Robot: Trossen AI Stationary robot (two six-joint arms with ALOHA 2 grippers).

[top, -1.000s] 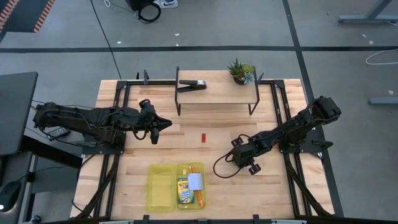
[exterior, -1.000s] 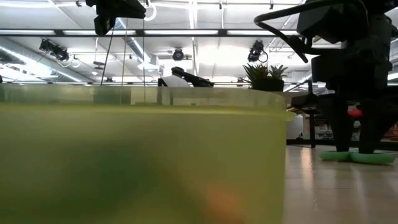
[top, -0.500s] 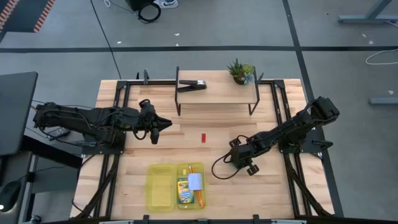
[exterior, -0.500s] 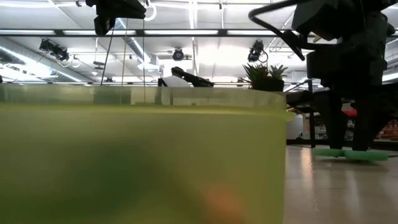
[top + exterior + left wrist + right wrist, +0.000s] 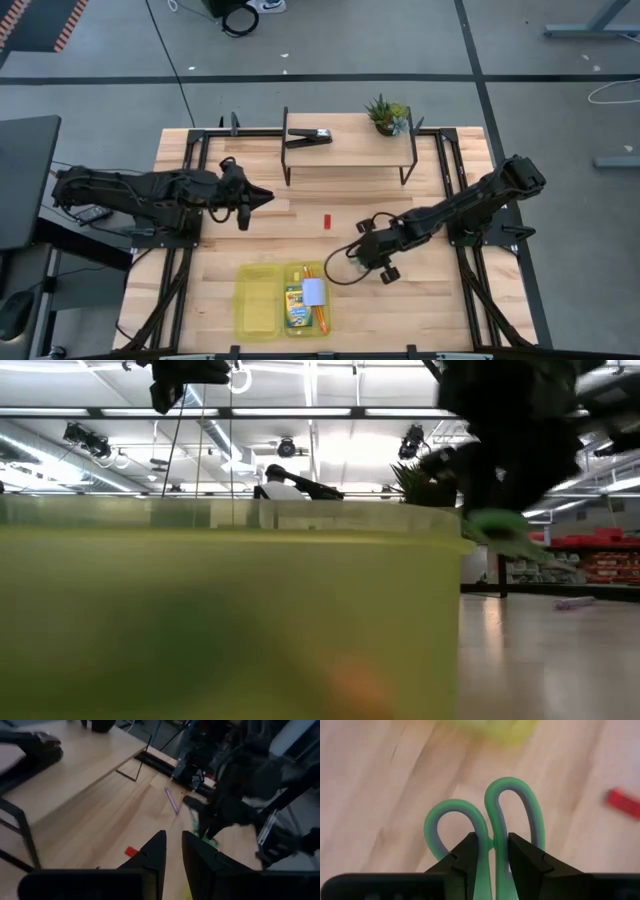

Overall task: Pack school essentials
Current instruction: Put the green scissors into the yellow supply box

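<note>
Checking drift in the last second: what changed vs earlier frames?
The right claw, shut on the scissors, lifted them off the table and carried them toward the yellow box. The left claw edged slightly away from the front edge. Red piece, box contents and shelf unchanged.

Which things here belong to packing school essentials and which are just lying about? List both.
Job: scissors held by the right tool; crayon box, pencil and pale block in the yellow bin; red piece.

Lying about: plant; black stapler on the shelf.
</note>
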